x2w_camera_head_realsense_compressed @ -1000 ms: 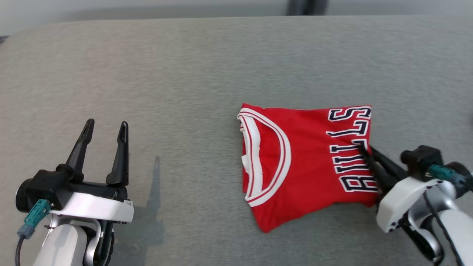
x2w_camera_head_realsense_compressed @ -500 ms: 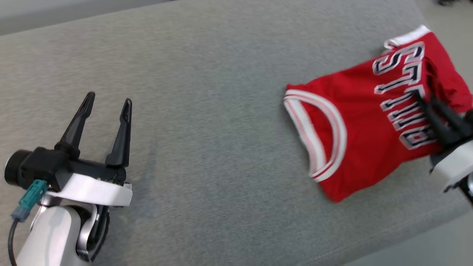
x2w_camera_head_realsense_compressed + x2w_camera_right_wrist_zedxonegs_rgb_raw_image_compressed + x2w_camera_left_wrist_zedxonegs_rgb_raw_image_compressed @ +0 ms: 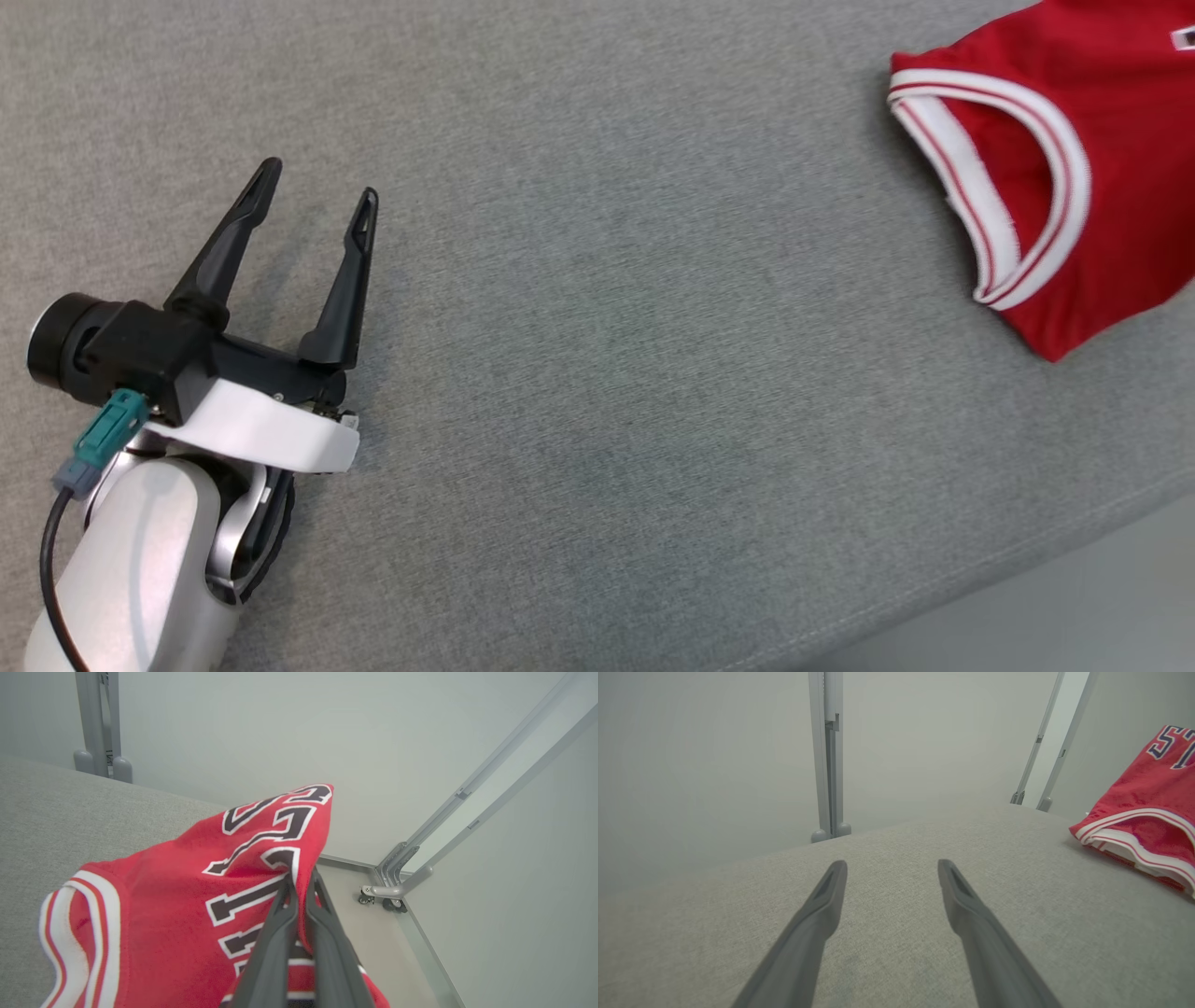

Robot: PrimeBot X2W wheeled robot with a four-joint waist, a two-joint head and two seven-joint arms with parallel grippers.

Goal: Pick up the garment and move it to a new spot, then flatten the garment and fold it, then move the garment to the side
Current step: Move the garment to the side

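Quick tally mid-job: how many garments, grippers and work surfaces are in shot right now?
Garments: 1, the red jersey
Grippers: 2, the left gripper open over bare fabric, the right gripper shut on the jersey's lettered edge
Surfaces: 1, the grey cushion
Total: 4

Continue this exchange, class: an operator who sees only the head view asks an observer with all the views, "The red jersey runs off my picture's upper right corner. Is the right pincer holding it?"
Observer: Yes. The right wrist view shows the right pincer shut on the red jersey, pinching it at the lettering.
Operator: Does that end lie flat?
Observer: No. The lettered end rises in a peak past the fingertips, off the grey padded surface.
Operator: What lies beyond the surface there?
Observer: Pale floor, with a metal frame standing on castors.
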